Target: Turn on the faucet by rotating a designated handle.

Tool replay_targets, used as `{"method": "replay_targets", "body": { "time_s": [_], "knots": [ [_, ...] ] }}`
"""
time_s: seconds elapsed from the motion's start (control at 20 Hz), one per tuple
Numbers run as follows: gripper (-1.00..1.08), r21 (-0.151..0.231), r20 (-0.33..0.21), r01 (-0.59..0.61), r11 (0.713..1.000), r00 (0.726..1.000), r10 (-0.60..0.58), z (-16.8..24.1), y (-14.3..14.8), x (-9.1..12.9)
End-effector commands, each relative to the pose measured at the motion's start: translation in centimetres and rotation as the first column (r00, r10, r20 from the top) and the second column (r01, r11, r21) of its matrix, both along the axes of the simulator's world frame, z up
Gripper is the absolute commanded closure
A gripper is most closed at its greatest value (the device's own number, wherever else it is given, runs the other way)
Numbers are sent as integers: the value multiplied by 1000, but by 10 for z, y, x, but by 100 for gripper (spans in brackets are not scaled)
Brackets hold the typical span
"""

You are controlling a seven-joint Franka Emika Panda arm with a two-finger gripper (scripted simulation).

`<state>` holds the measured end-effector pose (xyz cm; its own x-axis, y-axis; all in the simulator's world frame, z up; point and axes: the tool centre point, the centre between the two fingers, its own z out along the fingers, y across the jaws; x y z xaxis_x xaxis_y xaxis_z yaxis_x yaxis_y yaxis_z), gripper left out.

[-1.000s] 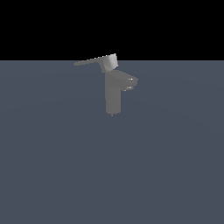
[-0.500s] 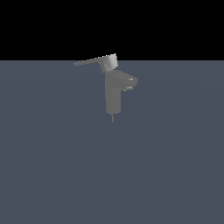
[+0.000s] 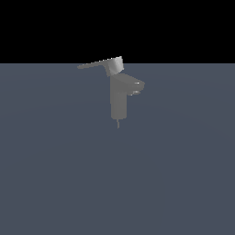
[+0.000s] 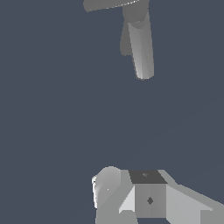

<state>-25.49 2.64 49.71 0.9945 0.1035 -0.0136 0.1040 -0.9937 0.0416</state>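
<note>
Exterior view: a small matte grey faucet (image 3: 119, 98) stands alone on a flat, plain slate-blue floor (image 3: 55, 174), a little above the middle of the picture, under a black band of background. Its upright rectangular column rises from the floor, and a short stubby spout (image 3: 135, 87) juts from near the top toward the exterior view's right. On top sits a blocky cap, and from it the handle (image 3: 98, 64), a thin flat tapering blade, reaches out toward the exterior view's left, roughly level with a slight droop at its tip. A thin grey sliver shows just under the base of the column; what it is cannot be told. No part of the robot arm appears in this view.

Wrist view: the camera looks across the same slate-blue surface. The faucet (image 4: 141, 43) shows at one edge of the picture, its column seen as a rounded grey post, with part of the handle (image 4: 111, 4) cut off by the frame. At the opposite edge lies the gripper (image 4: 144, 199), seen as pale grey faceted blocks with a darker panel. It is well apart from the faucet and touches nothing. Whether its fingers are spread or closed cannot be told from these shapes.
</note>
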Motion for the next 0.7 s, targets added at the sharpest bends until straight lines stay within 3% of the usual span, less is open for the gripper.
{"method": "replay_targets", "body": {
  "time_s": [0.0,0.35,0.65],
  "knots": [
    [108,6,-3,16,1000,1000,-16,1,1,5],
    [108,36,-19,101,994,995,-100,2,5,30],
    [108,64,-50,223,973,974,-220,1,11,66]
  ]
}}
